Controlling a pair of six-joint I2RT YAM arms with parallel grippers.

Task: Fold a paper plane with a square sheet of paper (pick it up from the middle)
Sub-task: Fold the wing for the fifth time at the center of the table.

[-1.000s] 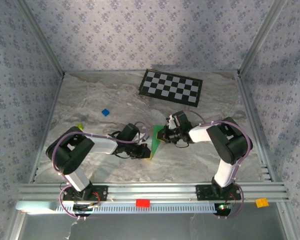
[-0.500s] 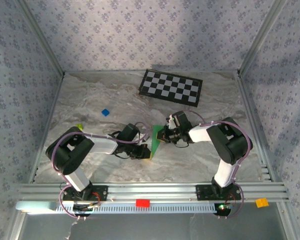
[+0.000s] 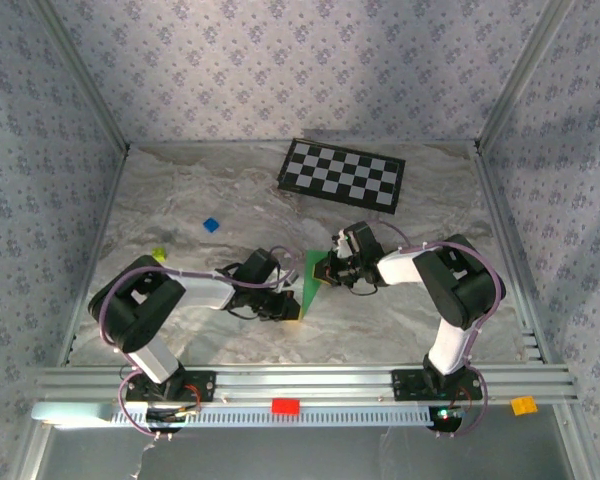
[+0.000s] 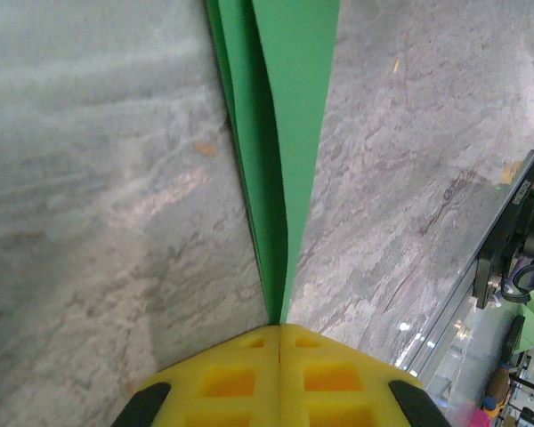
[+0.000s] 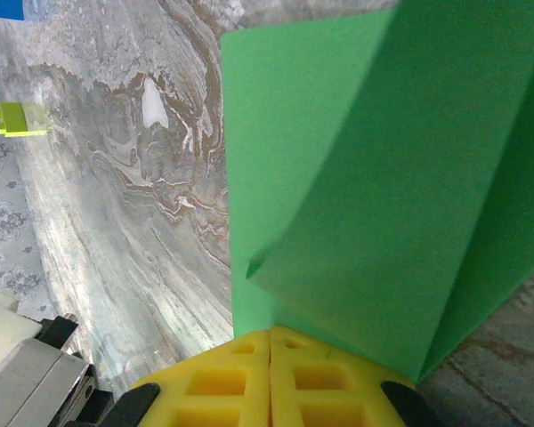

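Note:
The bright green sheet of paper [image 3: 310,275] is folded into a slim, layered paper plane shape and stands on edge at the table's middle, between the two arms. My left gripper [image 3: 298,305] is shut on its near end. In the left wrist view the yellow fingers [image 4: 222,378] press together at the left gripper [image 4: 279,327], and the paper [image 4: 280,133] runs away edge-on. My right gripper [image 3: 325,270] is shut on the far part from the right. In the right wrist view the right gripper [image 5: 271,333] pinches the paper [image 5: 383,178], whose folded flaps spread above the jaws.
A black-and-white checkerboard [image 3: 342,173] lies at the back. A tiny blue block [image 3: 211,225] and a yellow-green block [image 3: 159,254] sit to the left on the marbled table. The aluminium rail [image 3: 300,380] at the near edge carries a red piece [image 3: 285,406].
The left arm's elbow has shifted very slightly. Both grippers and the paper stay where they were.

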